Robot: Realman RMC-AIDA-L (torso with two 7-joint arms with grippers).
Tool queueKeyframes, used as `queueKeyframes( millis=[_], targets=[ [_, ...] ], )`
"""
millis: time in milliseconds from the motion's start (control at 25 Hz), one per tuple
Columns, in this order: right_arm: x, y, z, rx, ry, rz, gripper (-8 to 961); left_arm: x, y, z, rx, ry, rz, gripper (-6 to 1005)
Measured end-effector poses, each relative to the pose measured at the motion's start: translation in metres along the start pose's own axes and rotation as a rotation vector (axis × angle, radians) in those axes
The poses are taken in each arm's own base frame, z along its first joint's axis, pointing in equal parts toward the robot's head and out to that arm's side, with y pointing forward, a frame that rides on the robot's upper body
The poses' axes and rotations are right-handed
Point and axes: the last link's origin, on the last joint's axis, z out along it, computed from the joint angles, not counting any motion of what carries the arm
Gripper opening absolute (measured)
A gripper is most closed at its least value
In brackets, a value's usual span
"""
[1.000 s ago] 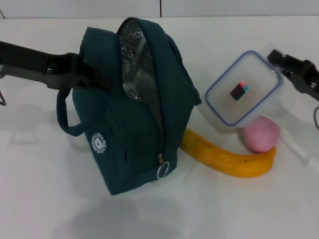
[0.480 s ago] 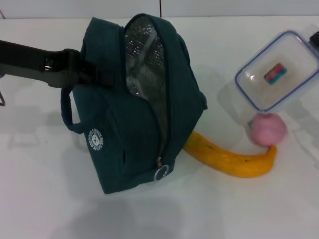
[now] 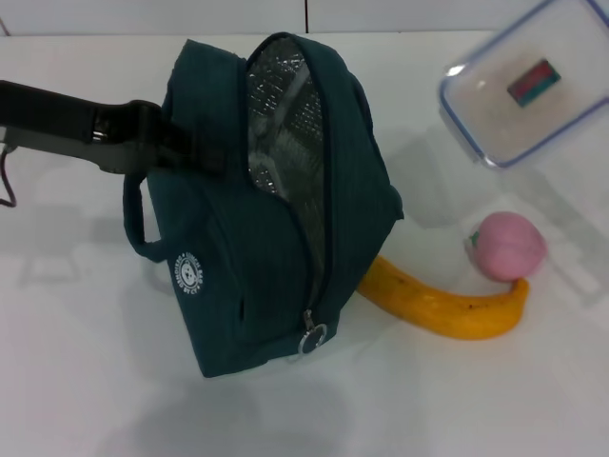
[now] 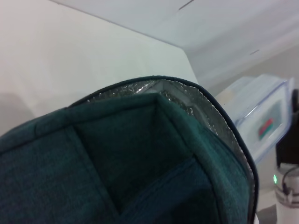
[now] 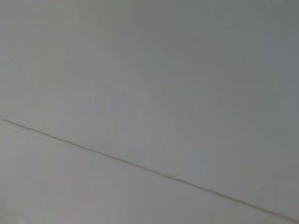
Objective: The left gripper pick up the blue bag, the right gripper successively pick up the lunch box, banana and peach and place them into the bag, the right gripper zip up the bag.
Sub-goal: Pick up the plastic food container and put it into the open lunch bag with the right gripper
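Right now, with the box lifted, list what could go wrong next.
1. The clear plastic blue-rimmed lunch box hangs tilted above the table; its holder is out of frame, so it may slip.
2. The dark teal fabric bag, held by the left gripper, shows a narrow, slanted foil-lined opening; the box could catch its rim.
3. The pink peach touches the yellow banana; either may roll.

Bright, even overhead light; soft shadows beneath the dark teal fabric bag (image 3: 276, 209); the clear blue-rimmed plastic lunch box (image 3: 529, 81) looks motion-blurred.

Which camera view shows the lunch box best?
The head view: the lunch box shows its lid and label, lifted above the peach. The left wrist view shows only part of it behind the bag. The right wrist view shows none of it.
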Motion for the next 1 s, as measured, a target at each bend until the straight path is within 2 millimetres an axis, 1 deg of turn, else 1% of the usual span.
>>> queueKeyframes(
  millis=[40,80,160,200,240,320,560,680,760,880,1000],
  targets=[
    [0.001,0.002,0.005,-0.017,0.007,0.008,124,0.0,0.0,0.001,0.0,-0.006,0.001,36],
    [0.001,0.002,0.005,-0.017,0.007,0.008,124,-0.001,0.001,0.003,0.0,-0.014,0.003,36],
    [0.004,0.007,0.024,-0.065,0.039,0.035,126,-0.001,0.001,0.005,0.0,-0.024,0.005,36],
    [0.005,0.007,0.027,-0.072,0.045,0.037,126,-0.001,0.002,0.006,0.0,-0.028,0.005,36],
    [0.007,0.011,0.04,-0.1,0.069,0.043,127,-0.001,0.002,0.007,0.0,-0.031,0.006,36],
    [0.011,0.016,0.056,-0.139,0.108,0.052,128,-0.001,0.002,0.007,0.0,-0.034,0.006,36],
    [0.031,0.03,0.103,-0.222,0.248,0.084,133,0.001,0.005,0.015,-0.019,-0.047,0.006,36],
    [0.038,0.033,0.116,-0.232,0.294,0.09,135,0.001,0.006,0.022,-0.032,-0.074,-0.001,36],
    [0.04,0.033,0.121,-0.227,0.307,0.087,136,0.001,0.007,0.027,-0.044,-0.087,0.002,36],
    [0.043,0.029,0.124,-0.197,0.334,0.071,138,0.002,0.009,0.033,-0.059,-0.095,0.012,36],
    [0.049,0.02,0.123,-0.133,0.368,0.05,140,0.003,0.008,0.031,-0.062,-0.081,0.016,36]
  ],
)
